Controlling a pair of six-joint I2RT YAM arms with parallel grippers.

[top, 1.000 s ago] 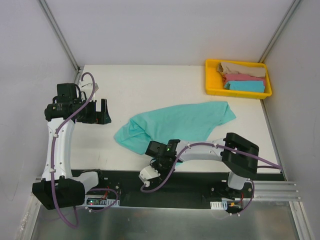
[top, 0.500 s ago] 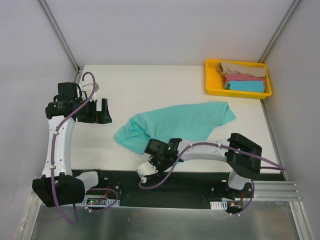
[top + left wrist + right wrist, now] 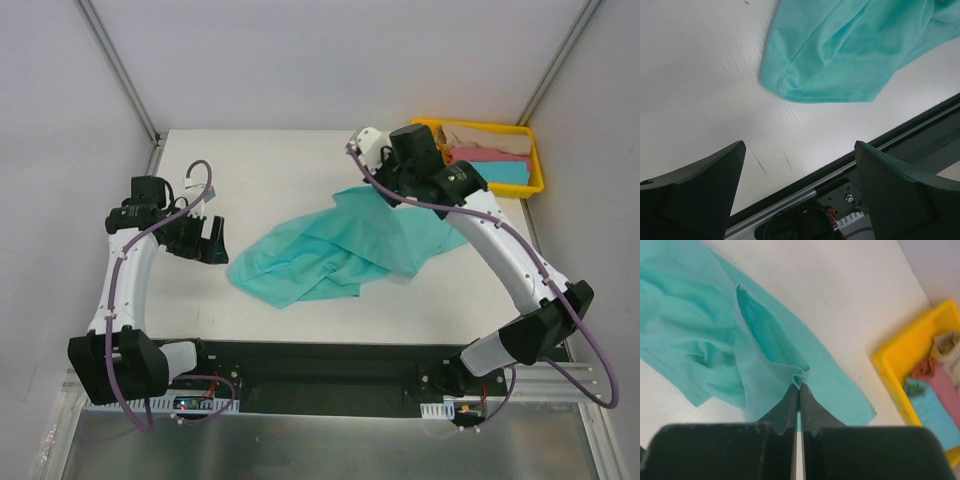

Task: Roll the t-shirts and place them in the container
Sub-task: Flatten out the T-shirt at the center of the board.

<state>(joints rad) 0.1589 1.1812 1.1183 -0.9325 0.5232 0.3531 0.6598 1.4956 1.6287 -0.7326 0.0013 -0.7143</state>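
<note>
A sea-green t-shirt (image 3: 310, 255) lies crumpled across the middle of the table. One edge of it is lifted toward the back. My right gripper (image 3: 385, 192) is shut on that pinched edge, and the wrist view shows a small fold of the sea-green t-shirt (image 3: 765, 340) clamped at the tips of the right gripper (image 3: 799, 385). To the left of the shirt, my left gripper (image 3: 210, 240) hovers open and empty. Its wrist view shows the left gripper (image 3: 800, 150) over bare table, with the hem of the sea-green t-shirt (image 3: 850, 50) beyond. Beige (image 3: 485, 135), pink (image 3: 490, 155) and bright blue (image 3: 495, 172) t-shirts lie in the tray.
A yellow plastic tray (image 3: 425, 182) stands at the back right corner, just beside my right gripper, and the same yellow tray (image 3: 900, 365) shows in the right wrist view. The black mounting rail (image 3: 920, 135) runs along the near table edge. Grey walls enclose the table.
My right gripper shut on the shirt's near edge and swung up and back toward the tray, dragging that edge over the shirt. The left gripper shifted slightly toward the shirt.
</note>
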